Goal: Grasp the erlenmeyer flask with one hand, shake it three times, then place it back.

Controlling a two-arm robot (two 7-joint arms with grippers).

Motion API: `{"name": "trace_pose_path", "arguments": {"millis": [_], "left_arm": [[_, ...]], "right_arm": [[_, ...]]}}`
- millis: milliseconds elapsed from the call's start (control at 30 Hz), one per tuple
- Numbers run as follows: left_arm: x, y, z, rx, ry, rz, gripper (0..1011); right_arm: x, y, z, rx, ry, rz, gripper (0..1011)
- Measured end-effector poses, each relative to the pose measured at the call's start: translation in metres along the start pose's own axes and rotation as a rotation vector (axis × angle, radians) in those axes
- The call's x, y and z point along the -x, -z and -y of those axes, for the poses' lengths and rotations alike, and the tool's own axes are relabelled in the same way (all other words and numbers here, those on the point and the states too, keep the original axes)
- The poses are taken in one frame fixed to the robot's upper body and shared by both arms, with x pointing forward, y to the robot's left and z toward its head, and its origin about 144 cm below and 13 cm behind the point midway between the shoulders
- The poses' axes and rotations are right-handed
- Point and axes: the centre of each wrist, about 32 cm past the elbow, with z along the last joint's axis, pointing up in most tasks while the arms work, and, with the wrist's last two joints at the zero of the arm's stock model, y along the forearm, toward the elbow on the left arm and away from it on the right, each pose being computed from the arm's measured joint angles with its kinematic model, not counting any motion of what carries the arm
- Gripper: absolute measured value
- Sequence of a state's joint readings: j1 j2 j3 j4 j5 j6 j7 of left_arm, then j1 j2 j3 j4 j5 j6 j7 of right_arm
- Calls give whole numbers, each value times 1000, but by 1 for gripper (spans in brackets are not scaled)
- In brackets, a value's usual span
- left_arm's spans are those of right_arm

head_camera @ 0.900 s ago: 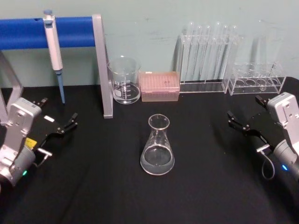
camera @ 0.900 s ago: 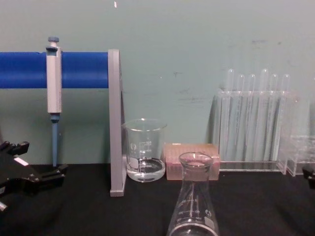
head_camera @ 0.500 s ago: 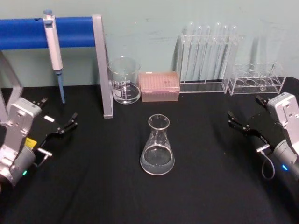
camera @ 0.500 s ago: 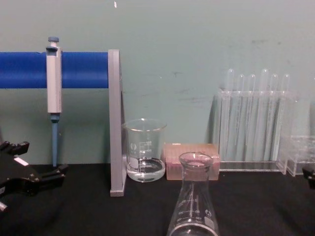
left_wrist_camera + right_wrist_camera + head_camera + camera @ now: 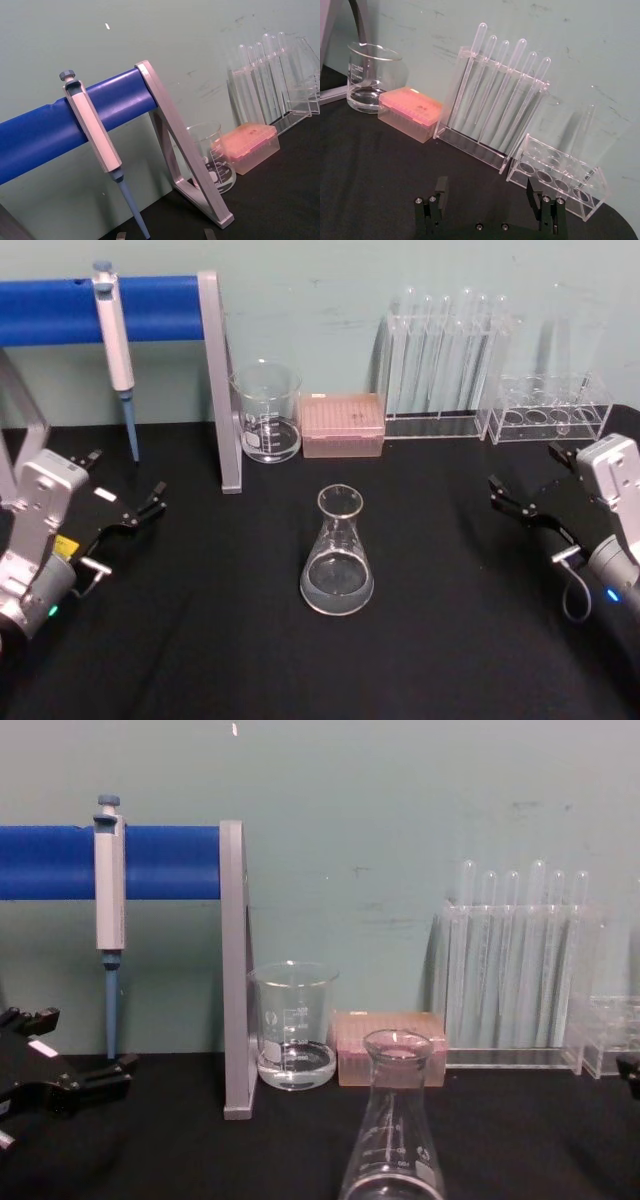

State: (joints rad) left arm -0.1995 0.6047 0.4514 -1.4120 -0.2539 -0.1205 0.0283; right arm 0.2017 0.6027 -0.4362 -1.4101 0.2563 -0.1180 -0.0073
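The erlenmeyer flask [image 5: 337, 565] stands upright in the middle of the black table, with a little clear liquid in its base, and it rises large at the front of the chest view [image 5: 393, 1132]. My left gripper [image 5: 125, 480], which carries a small white label, hovers open at the table's left, well away from the flask; it also enters the chest view from the left [image 5: 85, 1040]. My right gripper [image 5: 524, 468] is open at the table's right, nothing between its fingers [image 5: 440, 189], and equally far from the flask.
A glass beaker [image 5: 267, 412] and a pink tip box [image 5: 342, 424] sit behind the flask. A blue bar on a grey stand [image 5: 218, 380] holds a pipette [image 5: 115, 335] at the back left. Test tube racks [image 5: 445, 360] line the back right.
The right arm has edged very slightly to the right. The flask and the left arm have not moved.
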Motion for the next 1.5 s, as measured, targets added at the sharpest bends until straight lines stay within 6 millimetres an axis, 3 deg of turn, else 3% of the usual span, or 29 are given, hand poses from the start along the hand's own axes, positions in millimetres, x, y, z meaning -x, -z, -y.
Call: {"name": "trace_pose_path", "arguments": {"millis": [533,933,1500], "left_arm": [[0,0,0,0,0,0,1001],[0,0,0,0,0,0,1001],[0,0,0,0,0,0,1001]], "right_arm": [[-16,-4,17,-39,-147,-129,1003],[4,-15,29,-99,-401,-192,1002],[24,-24,19,-174,-631,-222,1003]]}}
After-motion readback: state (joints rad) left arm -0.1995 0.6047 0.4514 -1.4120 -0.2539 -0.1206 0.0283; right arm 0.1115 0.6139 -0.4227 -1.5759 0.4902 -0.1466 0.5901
